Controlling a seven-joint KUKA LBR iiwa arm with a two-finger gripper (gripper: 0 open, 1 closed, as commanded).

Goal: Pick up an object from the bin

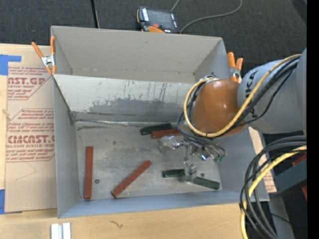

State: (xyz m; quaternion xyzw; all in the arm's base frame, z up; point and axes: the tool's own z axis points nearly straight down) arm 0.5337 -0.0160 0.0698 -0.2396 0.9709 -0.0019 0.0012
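Pincer (190, 170): low in grey metal bin (134, 59), front right area; released or clenched, cannot tell. Just beside, on view's left: short dark green flat stick (173, 173). On view's right: second dark green stick (206, 183). Farther left: long red-brown flat stick (130, 178), lying slantwise.

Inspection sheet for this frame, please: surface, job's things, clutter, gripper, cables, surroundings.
Surface: bin floor, grey, scuffed, mostly bare.
Job's things: short green stick and longer green stick, front right, either side of the gripper.
Clutter: left red-brown stick along the left wall; diagonal red-brown stick front centre; back green stick beside back red-brown stick.
Gripper: gripper low over the floor; grasp unclear.
Cables: yellow and black cables loop round the orange wrist cover.
Surroundings: black device with cable beyond the far rim.
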